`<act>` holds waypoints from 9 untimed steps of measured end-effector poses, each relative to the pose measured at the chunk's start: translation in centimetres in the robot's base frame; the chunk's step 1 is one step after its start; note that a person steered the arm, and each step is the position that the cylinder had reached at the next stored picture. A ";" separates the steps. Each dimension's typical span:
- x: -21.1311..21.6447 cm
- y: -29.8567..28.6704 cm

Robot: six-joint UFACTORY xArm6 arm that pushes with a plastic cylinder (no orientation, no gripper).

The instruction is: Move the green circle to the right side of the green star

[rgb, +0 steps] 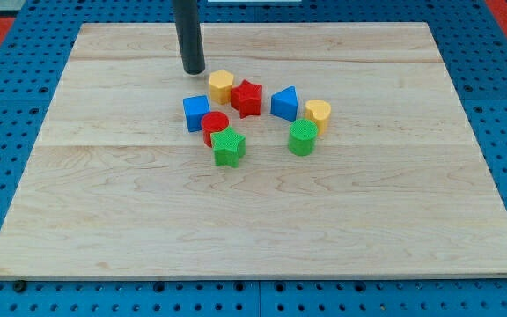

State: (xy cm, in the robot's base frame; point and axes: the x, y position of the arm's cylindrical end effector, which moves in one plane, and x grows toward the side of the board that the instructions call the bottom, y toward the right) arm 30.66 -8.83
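The green circle (303, 137) stands right of the board's centre, just below the yellow heart (318, 114). The green star (229, 147) lies to its left with a gap between them, touching the red circle (215, 126) above it. My tip (194, 70) is at the view's top, up and left of the cluster, just left of the yellow hexagon (221, 86) and apart from both green blocks.
A blue cube (196, 112), a red star (247, 97) and a blue triangular block (284, 103) sit in the same cluster. The wooden board (253, 220) lies on a blue pegboard surface.
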 end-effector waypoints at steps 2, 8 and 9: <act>2.3 2.8; 5.4 21.4; 5.2 20.5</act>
State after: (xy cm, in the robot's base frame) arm 35.81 11.72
